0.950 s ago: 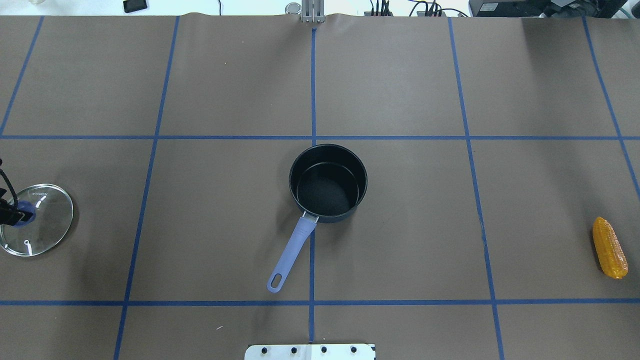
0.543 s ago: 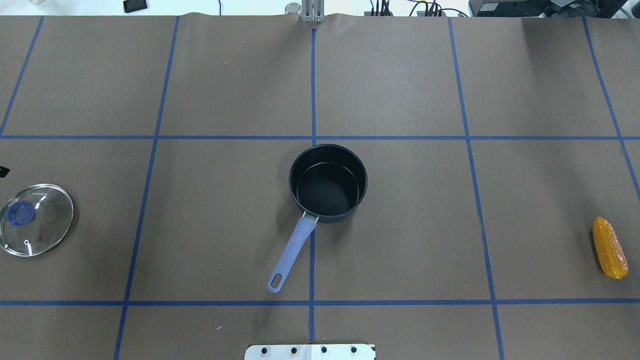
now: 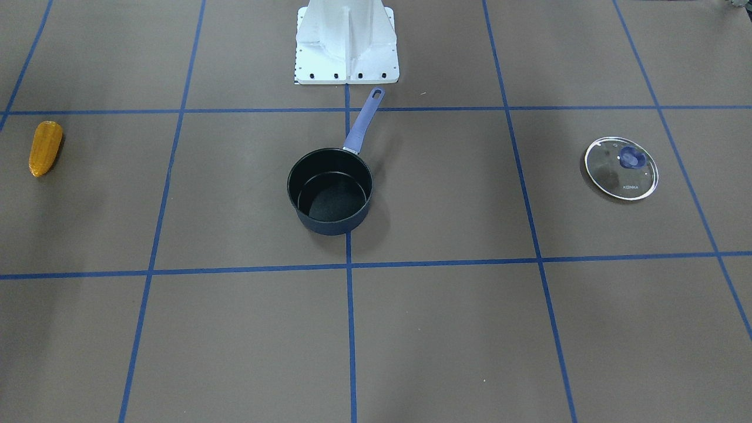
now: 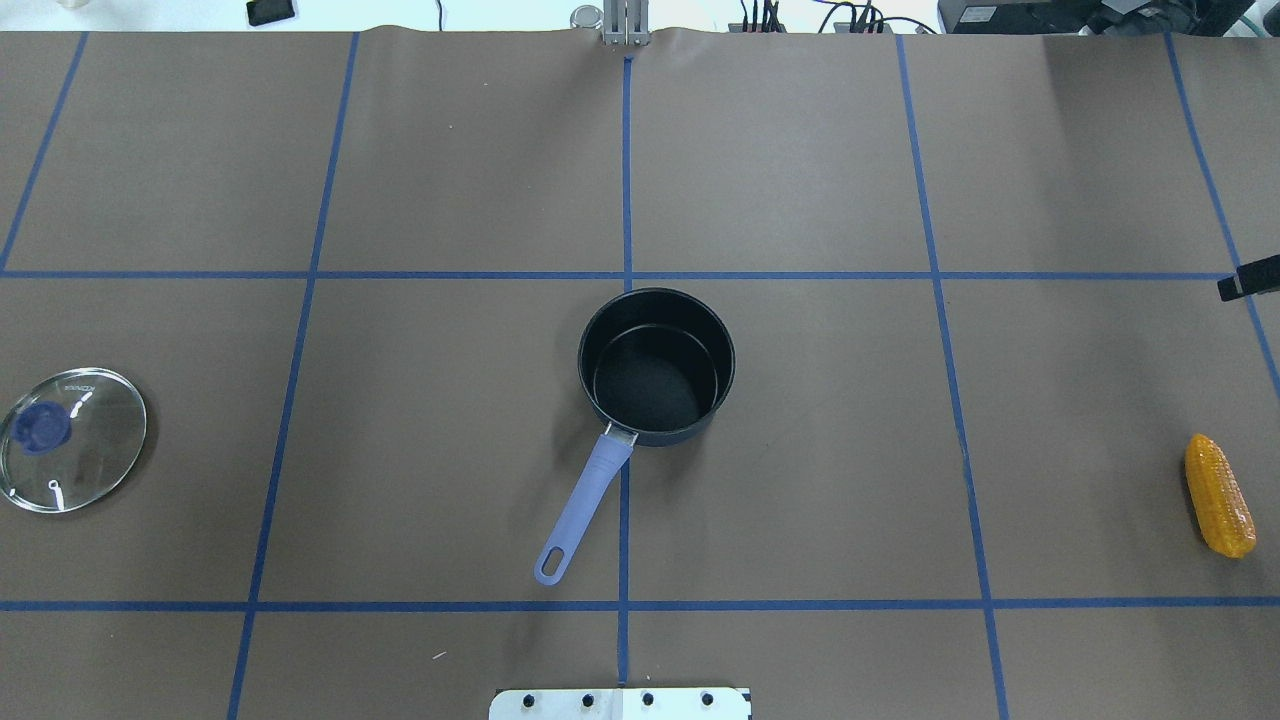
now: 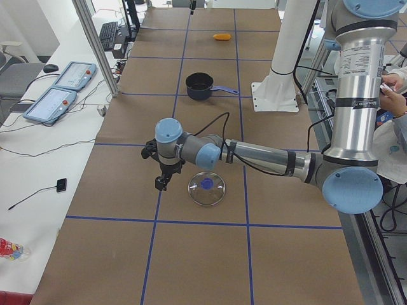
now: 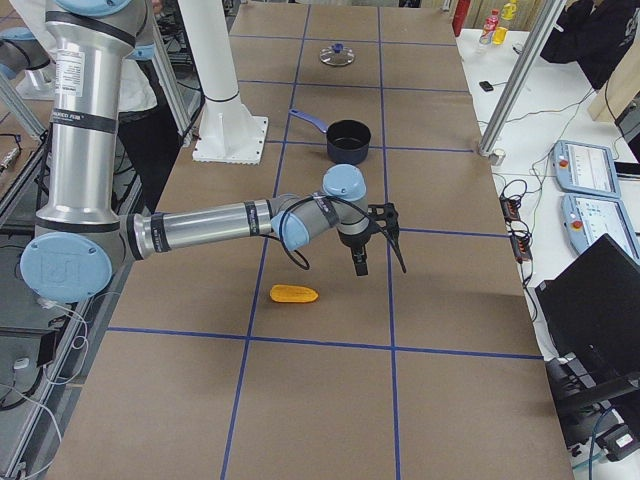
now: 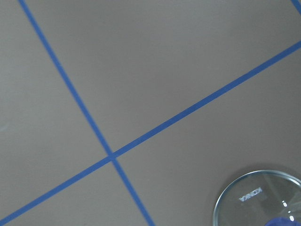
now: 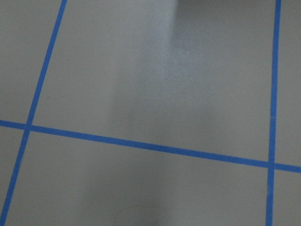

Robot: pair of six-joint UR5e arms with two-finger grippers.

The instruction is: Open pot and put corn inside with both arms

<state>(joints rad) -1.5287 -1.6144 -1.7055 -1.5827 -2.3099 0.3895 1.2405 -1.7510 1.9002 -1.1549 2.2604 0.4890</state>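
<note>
Arms (image 5: 267, 157) extend level, well above table (image 4: 800, 150).

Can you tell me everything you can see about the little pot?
The pot is a small, round, dark navy saucepan with a black inside that is empty. It has no lid on. A long lavender handle with a hole at its end sticks out toward the robot's base, slanting a little to the robot's left. The pot stands upright in the middle of the table, on a blue tape line. Nothing but the table touches it.

One pot (image 4: 655, 365), one corn (image 4: 1218, 495), one glass lid (image 4: 72, 440), two arms (image 5: 254, 154).
</note>
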